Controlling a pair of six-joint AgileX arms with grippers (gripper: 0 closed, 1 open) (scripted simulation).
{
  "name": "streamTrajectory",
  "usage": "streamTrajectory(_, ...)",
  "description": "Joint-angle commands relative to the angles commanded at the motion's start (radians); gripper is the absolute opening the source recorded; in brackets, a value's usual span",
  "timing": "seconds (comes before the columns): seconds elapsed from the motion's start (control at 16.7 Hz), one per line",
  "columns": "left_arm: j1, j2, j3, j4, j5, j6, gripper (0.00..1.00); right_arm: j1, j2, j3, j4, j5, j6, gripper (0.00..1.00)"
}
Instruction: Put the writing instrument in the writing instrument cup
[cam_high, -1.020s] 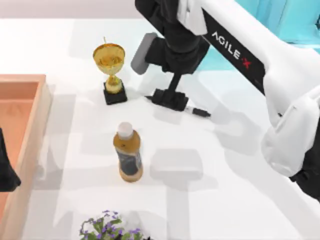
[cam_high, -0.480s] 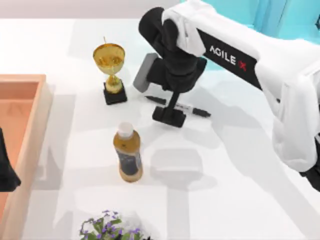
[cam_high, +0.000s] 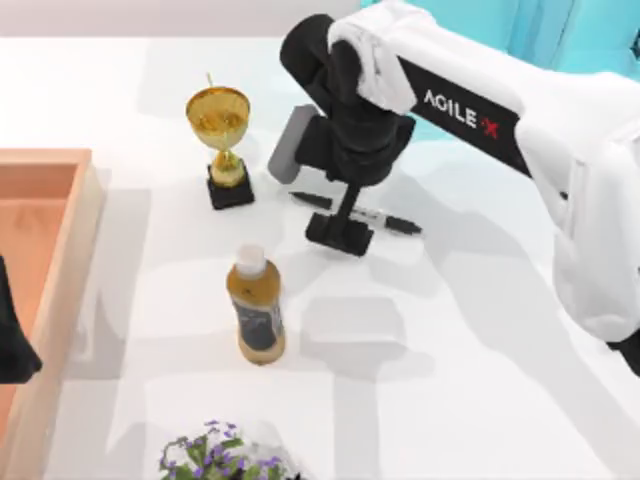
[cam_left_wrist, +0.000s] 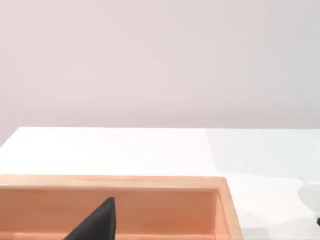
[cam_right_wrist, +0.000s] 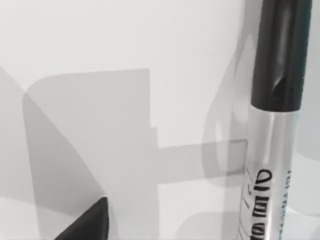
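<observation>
My right arm's black gripper (cam_high: 340, 233) is hovering beside the slim black-and-grey marker pen (cam_high: 372, 214), finger state impossible to tell.

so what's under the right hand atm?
The marker lies flat on the table beneath the right hand. Its two black ends stick out either side; the arm covers the mid barrel. Whether the fingers touch it can't be seen.

White table (cam_high: 470, 400): marker (cam_high: 400, 221), trophy (cam_high: 222, 150), bottle (cam_high: 257, 318).
</observation>
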Motion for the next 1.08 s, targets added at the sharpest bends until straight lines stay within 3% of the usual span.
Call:
streamTrajectory(0.72, 0.000, 0.000, 0.000, 0.000, 0.000, 0.000, 1.00, 0.000, 0.000, 0.000, 0.000, 0.000, 0.000, 0.02)
streamTrajectory(1.08, 0.000, 0.000, 0.000, 0.000, 0.000, 0.000, 1.00, 0.000, 0.000, 0.000, 0.000, 0.000, 0.000, 0.00)
